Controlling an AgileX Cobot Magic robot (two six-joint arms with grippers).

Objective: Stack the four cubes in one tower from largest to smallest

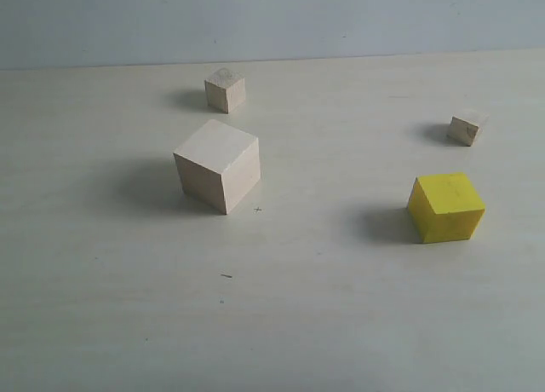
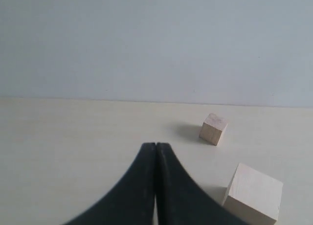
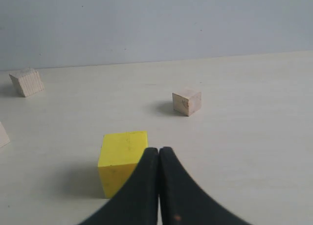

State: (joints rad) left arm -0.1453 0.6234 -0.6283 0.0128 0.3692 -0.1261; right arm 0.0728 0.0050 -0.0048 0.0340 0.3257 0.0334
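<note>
The four cubes lie apart on the pale table; no tower stands. The largest pale wood cube (image 1: pixel 218 164) sits left of centre, also seen as (image 2: pixel 254 193). Behind it rests the smaller pale wood cube (image 1: pixel 225 90), (image 2: pixel 213 128), (image 3: pixel 27 82). The bright yellow cube (image 1: pixel 445 206) is at the right, close in front of my right gripper (image 3: pixel 159 149), which is shut and empty. The tiny wood cube (image 1: pixel 467 127), (image 3: pixel 187 101) lies at the far right. My left gripper (image 2: pixel 155 145) is shut on nothing, short of the largest cube. Neither gripper shows in the exterior view.
A pale blue-grey wall (image 1: pixel 272 21) bounds the table (image 1: pixel 272 324) at the back. A small dark mark (image 1: pixel 226 276) lies on the tabletop in front of the largest cube.
</note>
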